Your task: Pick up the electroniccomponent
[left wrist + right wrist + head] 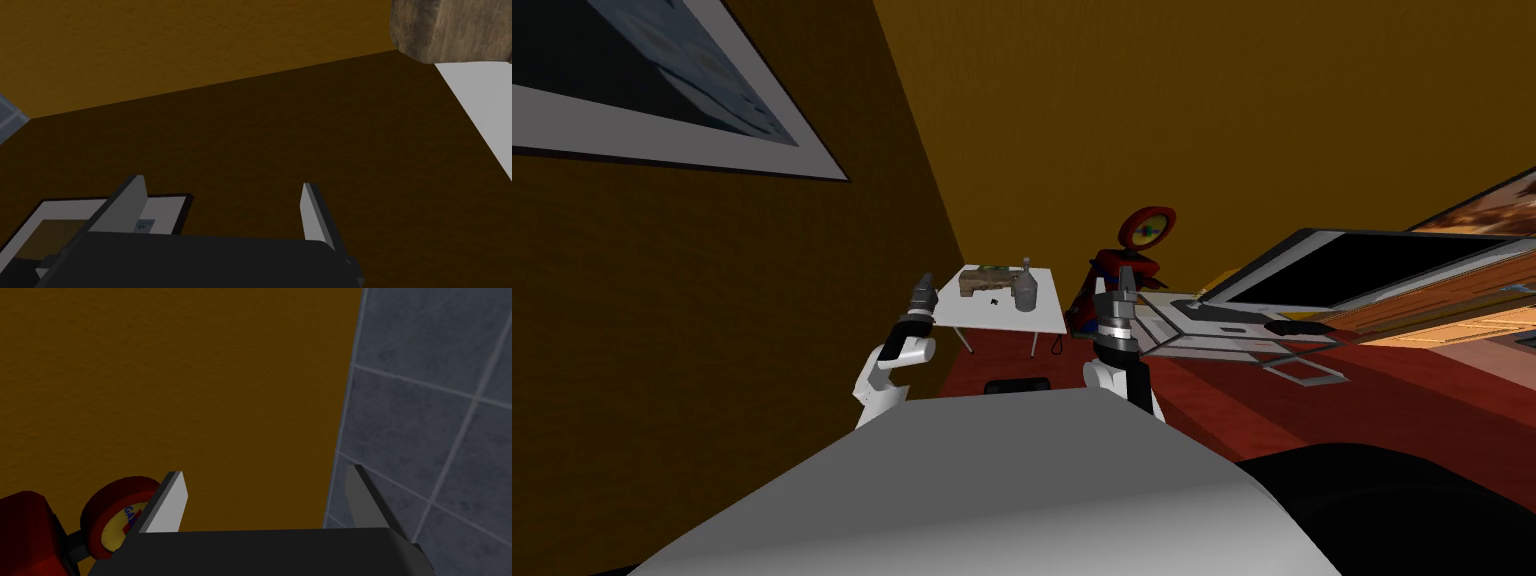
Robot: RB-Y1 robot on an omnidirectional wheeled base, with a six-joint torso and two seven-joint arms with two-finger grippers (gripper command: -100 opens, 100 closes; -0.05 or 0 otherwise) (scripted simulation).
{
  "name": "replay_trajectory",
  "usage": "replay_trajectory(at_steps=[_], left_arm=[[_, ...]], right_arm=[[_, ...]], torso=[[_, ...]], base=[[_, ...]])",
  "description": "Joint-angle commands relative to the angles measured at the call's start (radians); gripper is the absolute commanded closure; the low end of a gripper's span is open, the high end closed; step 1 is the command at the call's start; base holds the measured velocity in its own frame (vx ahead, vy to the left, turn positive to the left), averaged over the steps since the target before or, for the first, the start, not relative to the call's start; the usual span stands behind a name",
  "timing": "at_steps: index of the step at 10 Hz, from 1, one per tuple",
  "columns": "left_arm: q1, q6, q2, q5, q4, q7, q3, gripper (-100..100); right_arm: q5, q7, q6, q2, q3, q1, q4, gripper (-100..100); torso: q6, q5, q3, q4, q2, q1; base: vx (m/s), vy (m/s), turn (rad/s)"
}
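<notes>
Component: a small dark piece (995,300) lies on the white tabletop (1042,320). It is ahead of both tools and between them, nearer the left one, and neither touches it.
Block: a mottled brown block (984,280) sits on the tabletop just behind the component, farther from the tools.
Bottle: a grey bottle (1025,291) stands upright just beside the component, on the side toward the right tool.
Left tool: the left tool (923,285) is raised near the tabletop's left edge, apart from the component. Its fingers (316,212) are spread wide and empty. In the left wrist view a brown wall lies beyond them. The block's corner and a strip of tabletop sit off to one side, outside the fingers. A white picture frame (167,210) shows behind the other finger.
Right tool: the right tool (1124,278) is raised past the tabletop's right edge, well apart from the component. Its fingers (167,503) are also spread and empty. A red stand (1115,262) with a round disc (1149,228) rises just behind it. In the right wrist view the disc sits close beside one finger, and grey tiles (430,388) lie beyond the other.
Screen: a large dark screen (1362,265) in a light frame lies out past the right tool, on the side away from the tabletop.
</notes>
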Motion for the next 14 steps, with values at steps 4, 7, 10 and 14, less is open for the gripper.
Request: replay_trajectory(at_steps=[4, 7, 10, 14], left_arm=[[-0.089, 0.133, 0.004, -0.015, 0.102, 0.003, 0.033, -100], [-0.125, 0.218, 0.005, -0.021, 0.146, 0.005, 0.046, -100], [-0.197, 0.309, 0.009, -0.032, 0.226, 0.012, 0.07, -100], [-0.234, 0.396, 0.012, -0.038, 0.283, 0.016, 0.081, -100]], right_arm=[[0.0, 0.0, 0.0, 0.0, 0.0, 0.0, 0.0, 0], [0.0, 0.0, 0.0, 0.0, 0.0, 0.0, 0.0, 0], [0.0, 0.0, 0.0, 0.0, 0.0, 0.0, 0.0, 0], [0.0, 0.0, 0.0, 0.0, 0.0, 0.0, 0.0, 0]], torso=[[0.0, 0.0, 0.0, 0.0, 0.0, 0.001], [0.0, 0.0, 0.0, 0.0, 0.0, 0.001], [-0.001, 0.0, 0.0, 0.0, -0.001, 0.001], [-0.001, 0.0, 0.0, 0.0, 0.0, 0.001]], base=[[-0.011, 0.024, -0.081], [-0.01, 0.029, -0.091], [-0.005, 0.026, -0.103], [-0.006, 0.025, -0.078]])
